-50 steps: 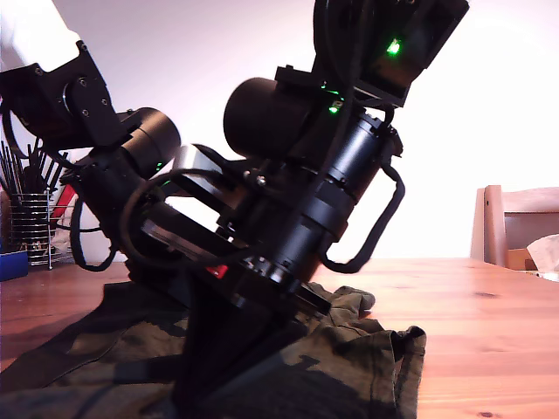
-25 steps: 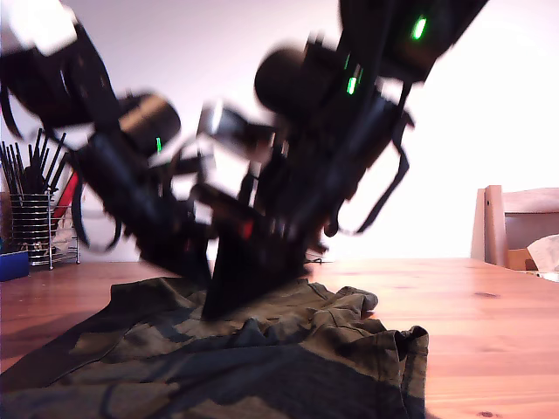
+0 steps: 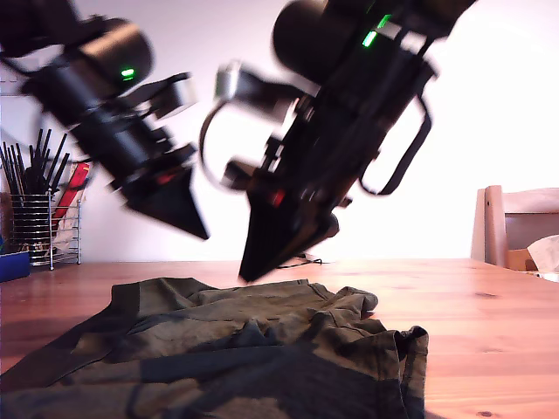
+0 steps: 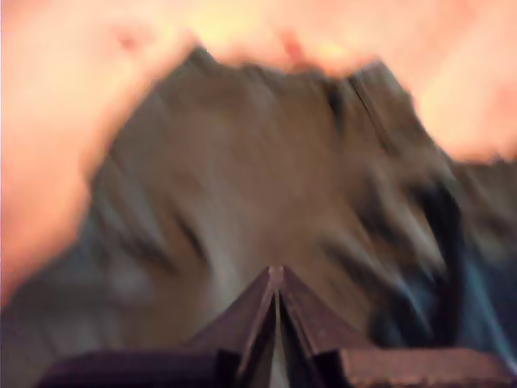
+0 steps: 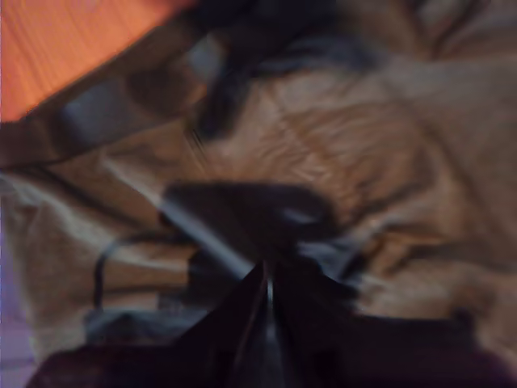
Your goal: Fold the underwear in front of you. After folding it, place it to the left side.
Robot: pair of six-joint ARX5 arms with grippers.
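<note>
The underwear (image 3: 262, 349) lies rumpled on the wooden table (image 3: 472, 323), a dark green-black heap with one flap laid over the rest. Two black arms hang above it, clear of the cloth. One pointed gripper tip (image 3: 203, 234) is toward the exterior view's left, the other (image 3: 249, 275) near the middle. The wrist views are too blurred to match them to these arms. My first gripper (image 4: 276, 271) is shut and empty, with the underwear (image 4: 258, 162) below. My second gripper (image 5: 266, 267) is also shut and empty above the underwear (image 5: 339, 145).
A wire holder of dark utensils (image 3: 31, 223) and a blue box (image 3: 13, 264) stand at the exterior view's left. A wooden chair (image 3: 515, 227) and something white (image 3: 546, 253) sit at that view's right edge. Bare table shows right of the cloth.
Both arms have risen from the cloth and spread apart, the one on the exterior view's left swinging further left. The underwear stays flat on the table, held by neither.
</note>
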